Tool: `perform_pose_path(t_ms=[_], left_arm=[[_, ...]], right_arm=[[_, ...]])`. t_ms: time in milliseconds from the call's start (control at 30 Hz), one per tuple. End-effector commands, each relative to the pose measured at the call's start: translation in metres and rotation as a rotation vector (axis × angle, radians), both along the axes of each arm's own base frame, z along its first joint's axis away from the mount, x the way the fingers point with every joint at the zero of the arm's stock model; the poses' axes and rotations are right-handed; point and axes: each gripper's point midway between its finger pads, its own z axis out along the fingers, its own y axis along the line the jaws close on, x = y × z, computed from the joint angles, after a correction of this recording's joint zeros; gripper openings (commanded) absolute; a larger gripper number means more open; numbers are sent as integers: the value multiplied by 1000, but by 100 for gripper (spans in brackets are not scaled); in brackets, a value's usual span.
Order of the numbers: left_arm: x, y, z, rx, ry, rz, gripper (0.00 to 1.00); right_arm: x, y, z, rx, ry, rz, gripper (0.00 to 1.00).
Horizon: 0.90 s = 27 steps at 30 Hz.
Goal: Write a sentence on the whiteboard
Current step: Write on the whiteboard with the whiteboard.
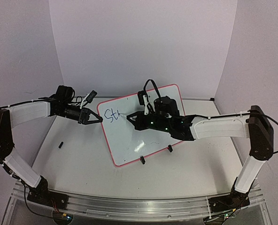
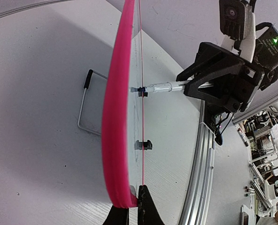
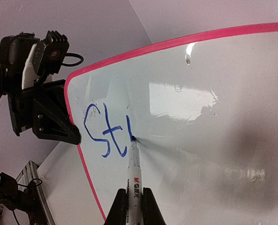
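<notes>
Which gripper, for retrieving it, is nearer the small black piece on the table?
Left: the left gripper clamps the whiteboard rim near the piece; the right gripper is farther, mid-board.

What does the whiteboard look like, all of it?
The whiteboard is shiny white with rounded corners and a thin pink rim. It stands tilted on two black clip feet. Blue letters "St" and one more stroke sit near its left edge. The left gripper pinches that edge, and the right gripper's marker tip touches it.

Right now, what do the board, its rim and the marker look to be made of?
Board: glossy white sheet, likely coated plastic or melamine; glare reflects off it. Rim: pink, probably plastic or rubber. Marker: white plastic barrel, printed lettering.
</notes>
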Motion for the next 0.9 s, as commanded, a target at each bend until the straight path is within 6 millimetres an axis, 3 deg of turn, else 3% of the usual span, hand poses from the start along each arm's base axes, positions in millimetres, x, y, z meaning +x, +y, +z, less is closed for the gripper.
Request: perform_pose_path(t_ms=[0, 433, 867], left_arm=[[7, -1, 22, 11, -153, -9, 0], [8, 0, 22, 11, -152, -9, 0], [7, 0, 23, 11, -153, -9, 0]], right_arm=[[12, 5, 26, 53, -52, -21, 0], [17, 1, 26, 49, -51, -62, 0], [10, 5, 18, 37, -25, -13, 0]])
